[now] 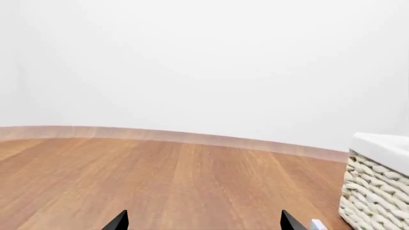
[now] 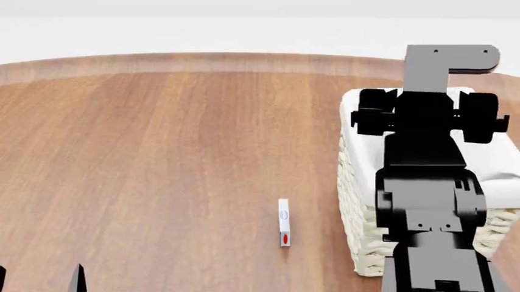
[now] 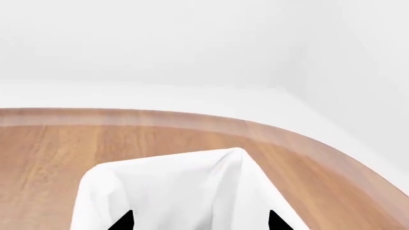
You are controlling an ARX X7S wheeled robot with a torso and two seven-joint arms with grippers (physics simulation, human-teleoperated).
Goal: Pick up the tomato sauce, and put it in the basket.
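Note:
The tomato sauce can is not in view in any frame. The basket, cream wicker with a white cloth lining, stands at the right of the wooden table; it also shows in the left wrist view. My right arm reaches over the basket. In the right wrist view my right gripper is open and empty, its fingertips wide apart above the white lining. My left gripper is open and empty low over bare wood; it shows at the bottom left of the head view.
A small white box with a red mark lies on the table just left of the basket; its corner shows in the left wrist view. The table's curved far edge meets a white wall.

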